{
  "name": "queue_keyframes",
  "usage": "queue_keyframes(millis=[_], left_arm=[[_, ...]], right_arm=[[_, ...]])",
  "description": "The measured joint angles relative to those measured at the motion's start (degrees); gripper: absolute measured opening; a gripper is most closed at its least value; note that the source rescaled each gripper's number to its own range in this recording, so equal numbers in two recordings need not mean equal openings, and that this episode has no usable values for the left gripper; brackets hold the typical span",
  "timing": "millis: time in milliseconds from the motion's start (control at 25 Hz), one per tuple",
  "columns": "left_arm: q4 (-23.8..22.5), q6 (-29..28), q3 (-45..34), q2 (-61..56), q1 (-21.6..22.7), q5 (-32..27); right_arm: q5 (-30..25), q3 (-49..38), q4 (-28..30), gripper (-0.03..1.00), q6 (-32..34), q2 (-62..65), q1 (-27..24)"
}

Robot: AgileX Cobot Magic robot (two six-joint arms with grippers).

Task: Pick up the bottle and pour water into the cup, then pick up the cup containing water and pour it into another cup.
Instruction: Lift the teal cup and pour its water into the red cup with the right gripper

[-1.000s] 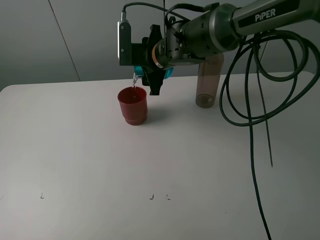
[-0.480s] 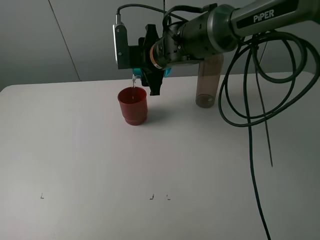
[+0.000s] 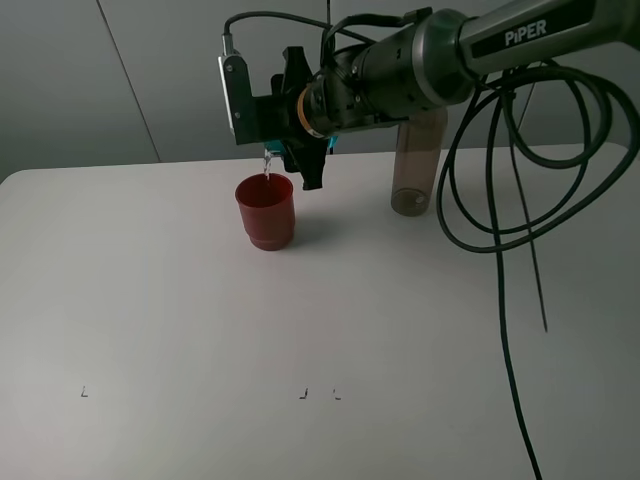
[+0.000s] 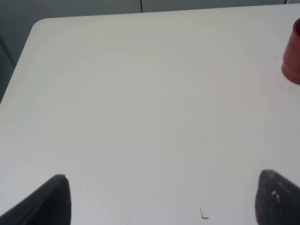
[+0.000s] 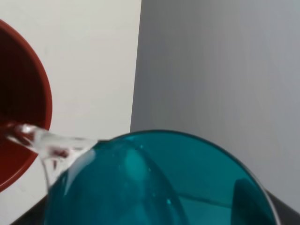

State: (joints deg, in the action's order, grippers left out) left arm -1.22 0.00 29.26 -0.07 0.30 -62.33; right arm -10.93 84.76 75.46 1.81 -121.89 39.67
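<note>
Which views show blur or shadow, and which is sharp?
Exterior high: sharp, soft light, the red cup throws a faint shadow on the table. Left wrist: fingertips of the left claw are dark, blurred. Right wrist: the teal cup and water stream look soft.

Grey arm point(image 3: 520, 30) marked PiPER, looping black cables point(image 3: 502, 320)

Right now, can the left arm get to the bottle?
Probably not cleanly. The bottle stands at the back right, and the right arm crosses just in front of it, pouring the teal cup into the red cup. The left fingers hang far off over bare table.
</note>
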Motion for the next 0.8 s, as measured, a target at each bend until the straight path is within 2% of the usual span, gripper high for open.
queue_keyframes(millis=[800], left_arm=[[0.00,0.00,0.00,0.00,0.00,0.00]], right_arm=[[0.00,0.00,9.23,0.09,-0.10,0.00,0.21]])
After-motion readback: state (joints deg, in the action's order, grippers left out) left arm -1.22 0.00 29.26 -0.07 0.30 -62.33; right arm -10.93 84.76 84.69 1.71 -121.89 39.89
